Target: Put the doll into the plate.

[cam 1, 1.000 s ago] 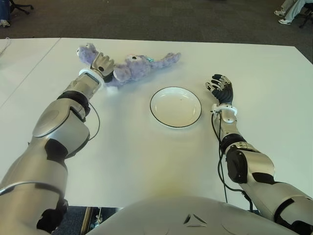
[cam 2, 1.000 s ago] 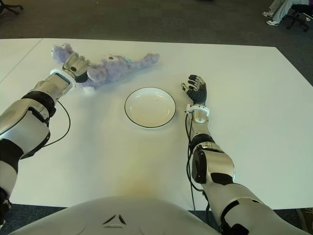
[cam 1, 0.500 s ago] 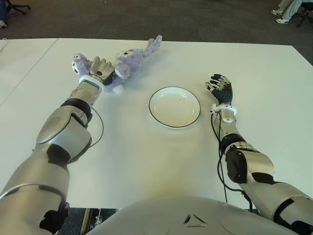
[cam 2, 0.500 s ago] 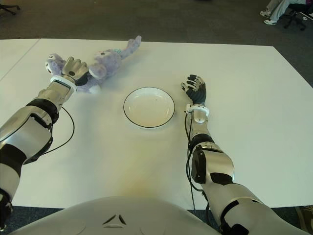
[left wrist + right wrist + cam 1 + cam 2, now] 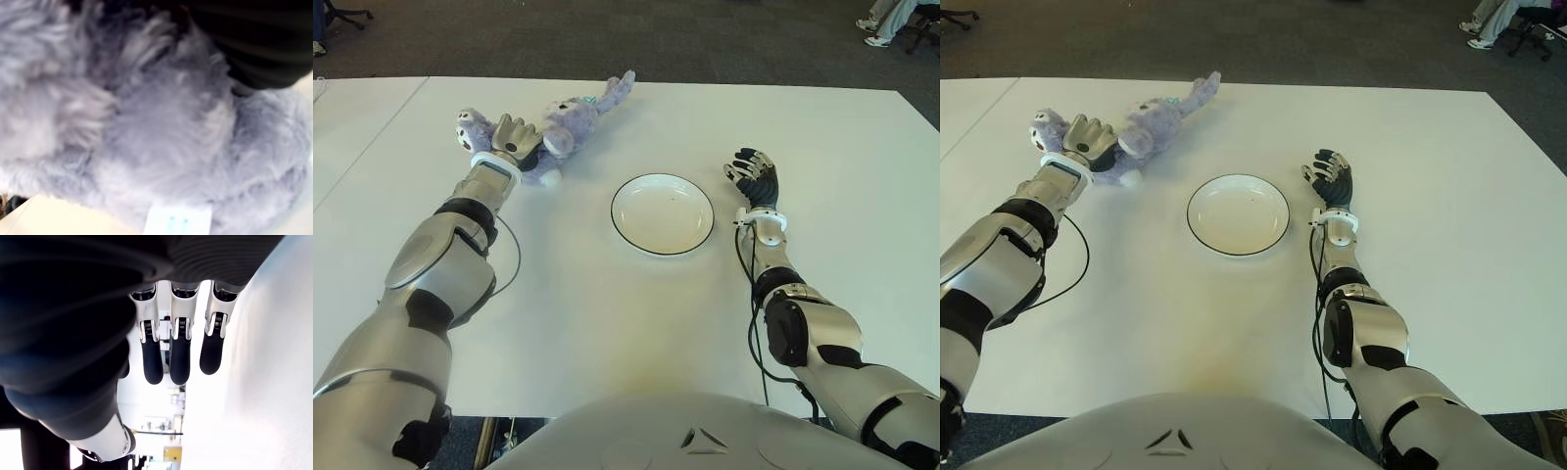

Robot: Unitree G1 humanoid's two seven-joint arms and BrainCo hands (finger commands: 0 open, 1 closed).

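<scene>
Doll [image 5: 563,122] is a soft purple toy that lies on the white desk [image 5: 607,323], far back on the robot's left side. The left hand [image 5: 514,137] is on top of its middle, and the fingers are curled around the fuzzy body, holding it. One end of the doll sticks out to the left of the hand, and the long end points toward the far edge of the desk. In the left wrist view, purple fur fills almost everything, and a small white tag [image 5: 178,221] shows on it.

The plate [image 5: 663,213] is white with a thin dark rim. It sits on the desk in the middle, nearer to the robot than the doll and off to the doll's right. The doll and the plate do not touch.

The right hand [image 5: 756,178] shows to the right of the plate, apart from it. Its dark fingers [image 5: 180,352] are stretched out and hold nothing.
</scene>
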